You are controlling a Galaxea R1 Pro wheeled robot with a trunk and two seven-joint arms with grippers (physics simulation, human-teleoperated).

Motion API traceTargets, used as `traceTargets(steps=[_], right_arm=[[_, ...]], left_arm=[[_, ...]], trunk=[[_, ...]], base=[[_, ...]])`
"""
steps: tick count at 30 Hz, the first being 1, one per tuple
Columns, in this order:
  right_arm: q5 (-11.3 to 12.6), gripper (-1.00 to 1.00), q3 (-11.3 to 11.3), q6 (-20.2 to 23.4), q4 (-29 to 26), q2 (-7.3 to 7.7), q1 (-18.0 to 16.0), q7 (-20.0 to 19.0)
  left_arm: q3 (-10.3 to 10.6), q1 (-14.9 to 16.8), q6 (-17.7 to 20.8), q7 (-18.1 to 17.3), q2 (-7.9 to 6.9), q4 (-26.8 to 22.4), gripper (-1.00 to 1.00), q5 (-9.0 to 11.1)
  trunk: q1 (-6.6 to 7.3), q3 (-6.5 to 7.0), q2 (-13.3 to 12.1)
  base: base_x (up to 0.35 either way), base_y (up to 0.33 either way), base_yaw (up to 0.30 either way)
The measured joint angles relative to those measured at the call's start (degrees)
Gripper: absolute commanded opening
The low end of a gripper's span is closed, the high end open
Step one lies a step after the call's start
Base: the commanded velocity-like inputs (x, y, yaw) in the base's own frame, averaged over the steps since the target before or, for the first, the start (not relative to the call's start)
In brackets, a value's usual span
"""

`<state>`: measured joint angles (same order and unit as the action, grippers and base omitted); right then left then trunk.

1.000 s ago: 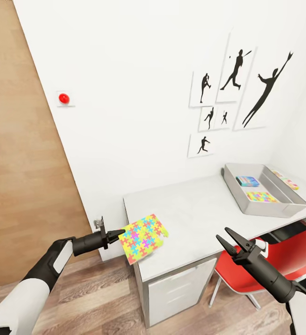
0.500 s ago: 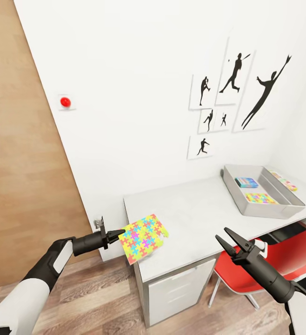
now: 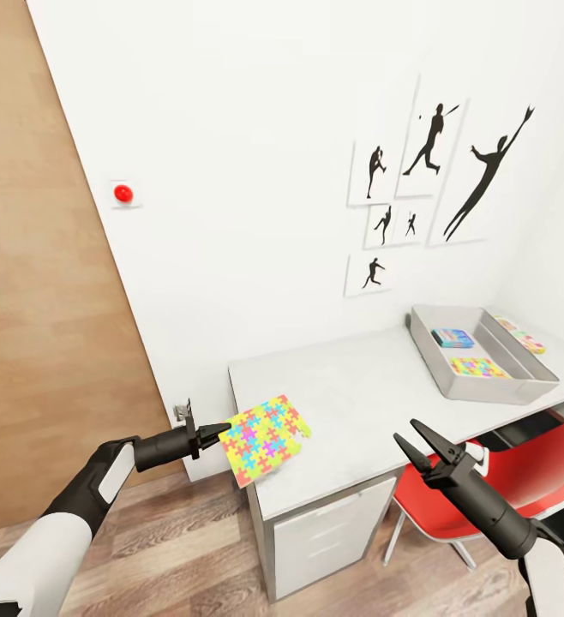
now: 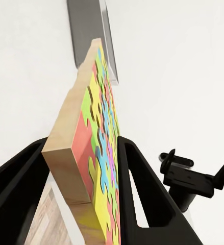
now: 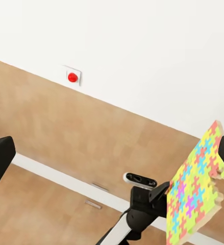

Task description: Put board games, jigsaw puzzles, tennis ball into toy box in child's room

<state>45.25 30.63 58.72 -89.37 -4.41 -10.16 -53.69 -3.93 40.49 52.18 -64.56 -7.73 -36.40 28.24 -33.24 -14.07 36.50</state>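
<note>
**Puzzle mat in the left claw, bin drifting a little in view**

The left gripper (image 3: 216, 432) is clamped on the edge of the thin square jigsaw mat of yellow, green, blue, pink and orange interlocking pieces (image 3: 264, 438), low and left of centre in the head view, over the near corner of the long white-topped desk with grey sides and white drawers (image 3: 359, 403). In the left wrist view the two black fingers (image 4: 142, 189) press either face of that mat (image 4: 99, 153), which shows a pale wooden back. The right gripper (image 3: 419, 448) hangs with its jaws spread wide and nothing between them, at the lower right, in front of a red chair (image 3: 531, 476).

Compared with the pictures of a second ago, mat and left arm sit at the same spot, while the wall prints and the grey sloping-sided lidless toy bin (image 3: 466, 386) at the right edge have slid slightly down and left. That reads as the camera turning, not as things moving. The right arm has shifted a touch left.

The bin already holds a blue printed game box (image 3: 453, 338) and a second many-coloured puzzle mat (image 3: 479, 367); a printed box (image 3: 522, 335) lies just beyond its far rim. I judge that the carry toward the bin is only starting, with the held mat well apart from it.
</note>
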Motion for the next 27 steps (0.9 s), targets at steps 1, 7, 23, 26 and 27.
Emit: traceTargets(steps=[1, 7, 23, 26, 27], right_arm=[[-0.02, 1.0, 0.0, -0.01, 0.0, -0.07, 0.01, -0.02], [-0.06, 1.0, 0.01, -0.02, 0.0, -0.25, 0.01, -0.05], [-0.16, 1.0, 0.0, -0.03, 0.0, -0.28, 0.02, -0.06], [-0.18, 1.0, -0.02, -0.03, 0.0, -0.28, 0.03, -0.06], [-0.18, 1.0, -0.01, -0.03, 0.0, -0.28, 0.01, -0.06]], left_arm=[[0.0, 0.01, 0.0, 0.02, 0.0, 0.0, -1.0, 0.0], [0.0, 0.02, 0.0, 0.06, 0.0, 0.0, -1.0, 0.0], [0.01, 0.03, -0.01, 0.06, 0.0, 0.0, -1.0, -0.02], [0.01, 0.01, 0.06, 0.11, 0.0, 0.0, -1.0, -0.01], [0.01, 0.0, 0.06, 0.11, 0.0, 0.0, -1.0, -0.02]], trunk=[[0.22, 0.18, -0.4], [1.54, 1.26, -2.81], [5.04, 4.15, -9.26], [5.71, 4.69, -10.46], [5.93, 4.87, -10.86]], base=[[0.0, 0.0, 0.0], [0.0, 0.0, 0.0], [-0.064, 0.0, 0.0], [-0.144, 0.0, 0.0], [-0.066, 0.0, 0.0]])
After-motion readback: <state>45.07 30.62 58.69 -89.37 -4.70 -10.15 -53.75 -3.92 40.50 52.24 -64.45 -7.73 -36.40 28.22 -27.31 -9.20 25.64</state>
